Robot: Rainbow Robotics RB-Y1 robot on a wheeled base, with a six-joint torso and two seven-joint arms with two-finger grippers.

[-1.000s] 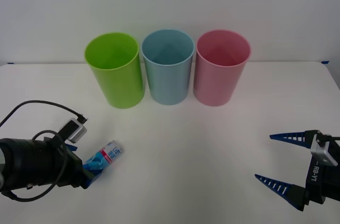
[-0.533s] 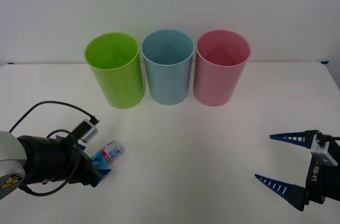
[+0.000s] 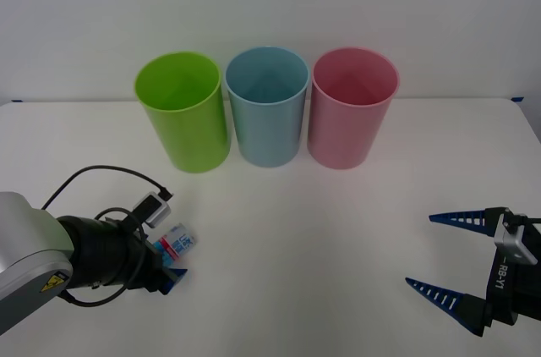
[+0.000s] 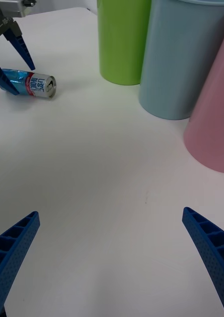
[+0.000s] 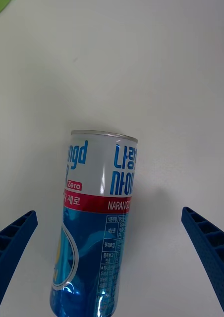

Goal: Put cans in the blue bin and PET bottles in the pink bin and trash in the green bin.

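Near the table's left edge, the left gripper (image 3: 172,266) has ribbed blue fingers spread around a glossy can (image 3: 177,243) lying flat; the right gripper (image 3: 446,260) hovers, fingers spread.

The can (image 5: 94,228) lies on the white worktop (image 5: 161,74) (silver rim up-frame) between the left gripper's (image 5: 109,257) spread blue fingers (image 5: 208,245).

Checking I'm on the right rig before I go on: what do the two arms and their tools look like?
The left arm is grey with a yellow warning sticker, then a black wrist looped by a black cable to a small silver camera box. The left tool has blue ribbed fingers. The right tool has pointed blue ribbed fingers on a black body marked RB-Y1, with a grey block on top.
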